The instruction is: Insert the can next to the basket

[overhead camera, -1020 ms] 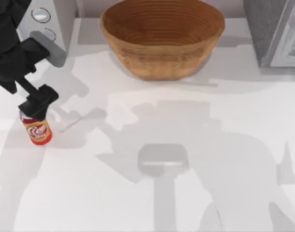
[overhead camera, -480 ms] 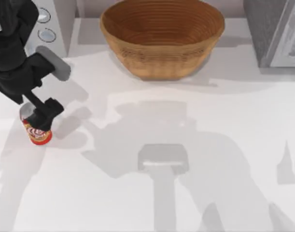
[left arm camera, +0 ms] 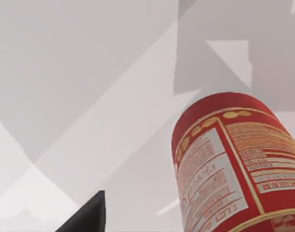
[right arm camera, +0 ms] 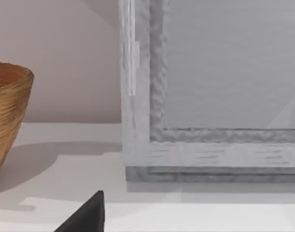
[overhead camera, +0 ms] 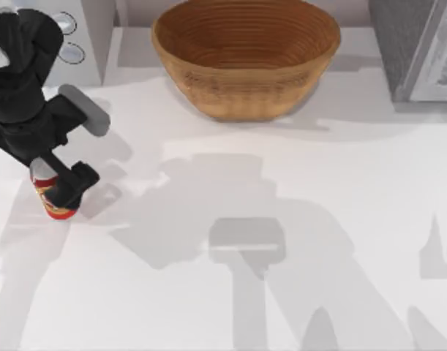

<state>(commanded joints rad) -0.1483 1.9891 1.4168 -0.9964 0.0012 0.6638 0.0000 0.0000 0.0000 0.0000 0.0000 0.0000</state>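
Lowered since the earlier frame, left gripper (overhead camera: pixel 58 186) straddles the upright can (overhead camera: pixel 55 203) on the tabletop (overhead camera: pixel 282 219), grip unconfirmed; can well apart from basket (overhead camera: pixel 245 55), toward the left edge.

The left arm reached in from the top view's upper left corner, its dark links folded downward over the left side of the tabletop. Its left claw (overhead camera: pixel 56 189) sat low at the left edge, one dark finger (overhead camera: pixel 78 180) showing beside a red cylinder. In the left wrist view a black fingertip (left arm camera: pixel 87 217) poked in at the frame's edge. The right wrist view showed one black fingertip (right arm camera: pixel 85 215) of the right claw.
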